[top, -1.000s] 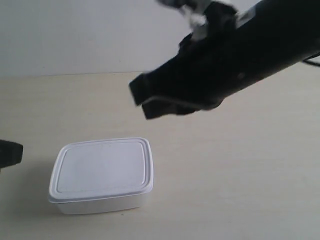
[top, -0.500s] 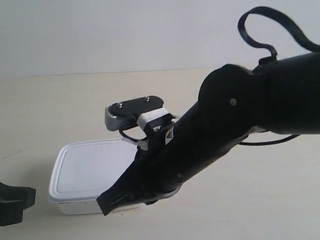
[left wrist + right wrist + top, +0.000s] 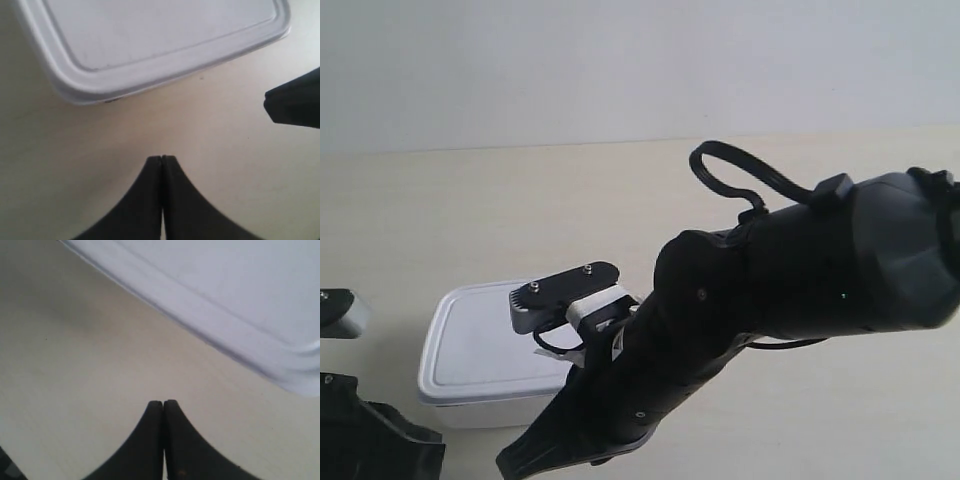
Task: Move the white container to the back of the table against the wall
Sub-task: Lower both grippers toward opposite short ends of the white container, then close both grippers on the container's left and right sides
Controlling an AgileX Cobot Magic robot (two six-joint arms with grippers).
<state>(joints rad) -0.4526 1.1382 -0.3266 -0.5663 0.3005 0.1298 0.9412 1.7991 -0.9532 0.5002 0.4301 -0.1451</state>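
The white container (image 3: 470, 350) lies lid-on at the near left of the table (image 3: 470, 220), well short of the wall (image 3: 620, 70). The arm at the exterior view's right reaches down across the container's right end, and its finger tips (image 3: 512, 464) sit low by the front edge. In the left wrist view my left gripper (image 3: 162, 159) is shut and empty over bare table, a short way from the container's long side (image 3: 160, 40). My right gripper (image 3: 163, 403) is also shut and empty, close beside the container's rim (image 3: 240, 305), not touching it.
The arm at the exterior view's left (image 3: 375, 445) fills the bottom left corner beside the container. The left wrist view shows another dark finger tip (image 3: 295, 102) off to one side. A black cable loop (image 3: 730, 165) stands up from the big arm.
The arm at the exterior view's right has dropped lower and nearer, covering more of the container's right end. The arm at the exterior view's left has come further into the bottom corner.
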